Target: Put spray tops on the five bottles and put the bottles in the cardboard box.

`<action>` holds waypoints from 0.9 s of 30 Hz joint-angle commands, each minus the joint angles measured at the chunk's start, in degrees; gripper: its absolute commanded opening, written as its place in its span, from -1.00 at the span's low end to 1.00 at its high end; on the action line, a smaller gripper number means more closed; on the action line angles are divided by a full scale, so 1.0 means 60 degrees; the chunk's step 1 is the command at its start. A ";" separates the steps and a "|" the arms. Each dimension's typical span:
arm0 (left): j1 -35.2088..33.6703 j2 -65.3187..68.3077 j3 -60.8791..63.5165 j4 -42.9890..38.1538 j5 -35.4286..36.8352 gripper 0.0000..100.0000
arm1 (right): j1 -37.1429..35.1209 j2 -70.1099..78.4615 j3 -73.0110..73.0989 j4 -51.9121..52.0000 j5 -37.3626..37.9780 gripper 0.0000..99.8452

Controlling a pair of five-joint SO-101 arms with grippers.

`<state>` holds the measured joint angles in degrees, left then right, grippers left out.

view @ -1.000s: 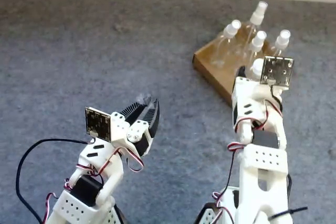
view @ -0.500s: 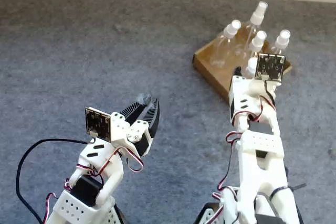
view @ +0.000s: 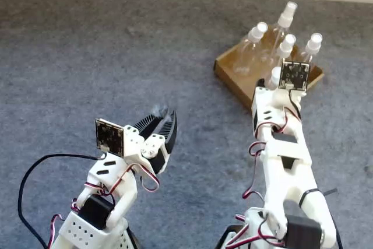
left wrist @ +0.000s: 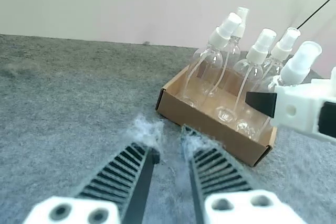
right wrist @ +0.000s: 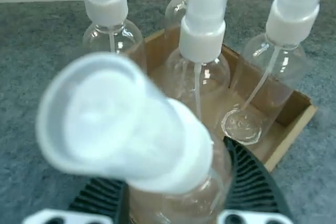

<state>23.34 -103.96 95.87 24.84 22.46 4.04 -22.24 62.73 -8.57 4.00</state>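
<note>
1. Left gripper (view: 165,122): it is parked near and left over the grey table cover (view: 76,51), well apart from the box. Its fingers are parted by a narrow gap and carry nothing. This step appears to need no help from it, so leave it parked clear of the other arm's path.

2. Cardboard box (view: 232,81): it lies far and right. Four bottles (left wrist: 209,61) stand upright inside it, each with a spray top fitted.

3. Fifth bottle (right wrist: 181,182): the right gripper (right wrist: 176,203) pinches it at the body. Its spray top (right wrist: 121,124) is on. It sits over the near part of the box, just beside the standing bottles. Whether its base bears on the box floor cannot be told.

Procedure, as judged:
- Set the bottle upright before lowering it.
- Descend straight into the free floor at the near side.
- Keep the bottle's shoulder off the neighbouring tops, since a nudge could topple them.
- Release only when the base is seated.
- Spread the fingers just enough to clear, then lift straight up.
</note>
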 commanded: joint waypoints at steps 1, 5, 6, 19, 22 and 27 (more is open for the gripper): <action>-0.0081 -0.0037 0.0198 0.0117 0.0059 -0.95 | -0.0007 0.0168 -0.0652 -0.0564 -0.0059 -0.73; -0.0081 -0.0037 0.0198 0.0132 0.0059 -0.95 | -0.0007 0.0462 -0.0652 -0.0564 -0.0059 -0.73; -0.0081 -0.0037 0.0198 0.0132 0.0059 -0.95 | -0.0007 0.0535 -0.0652 -0.0564 -0.0059 -0.73; -0.0081 -0.0037 0.0198 0.0132 0.0059 -0.95 | -0.0007 0.1150 -0.0667 -0.0608 -0.0044 -0.70; -0.0081 -0.0037 0.0198 0.0132 0.0059 -0.95 | -0.0007 0.1150 -0.0667 -0.0608 -0.0059 -0.58; -0.0081 -0.0037 0.0198 0.0132 0.0059 -0.95 | -0.0007 0.1136 -0.0652 -0.0593 0.0000 -0.51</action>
<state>23.34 -103.96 95.87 25.54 22.46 3.87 -15.38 61.58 -11.21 4.00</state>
